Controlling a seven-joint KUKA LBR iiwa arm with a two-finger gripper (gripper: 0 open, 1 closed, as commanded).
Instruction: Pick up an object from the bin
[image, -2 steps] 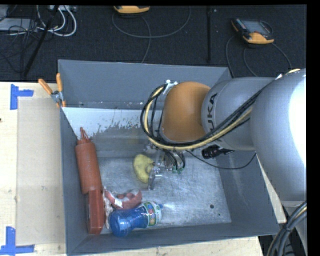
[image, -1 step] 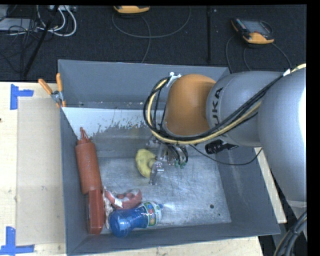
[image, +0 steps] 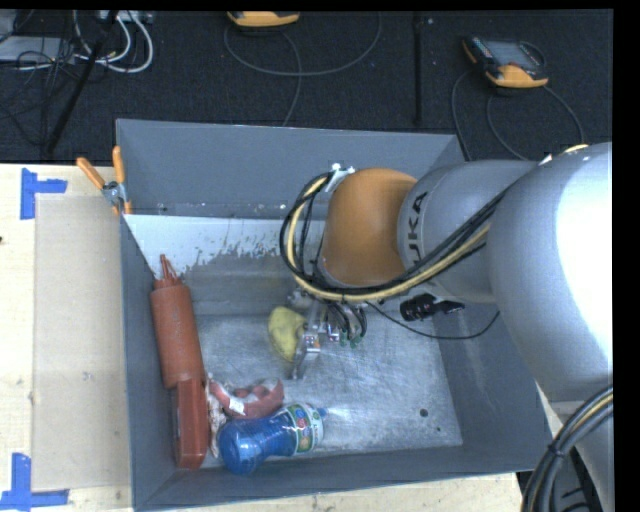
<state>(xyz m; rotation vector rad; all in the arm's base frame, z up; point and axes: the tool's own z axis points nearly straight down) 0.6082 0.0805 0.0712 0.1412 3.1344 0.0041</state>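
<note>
Arm (image: 530, 270) — jaws beside one yellow lump (image: 283, 332), gap unclear; one red bottle (image: 175, 330), one blue bottle (image: 255, 440)

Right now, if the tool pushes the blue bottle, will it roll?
The blue bottle lies on its side and looks round, so it probably rolls. The red bottle and pink thing close by on its left may block it that way. Its shiny plastic likely slips.

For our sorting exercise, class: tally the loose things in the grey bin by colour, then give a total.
Red-brown: 2, squeeze bottle and flat block
Blue: 1, labelled bottle on its side
Yellow: 1, lumpy thing
Pink and white: 1, crumpled packet
Total: 5
</note>
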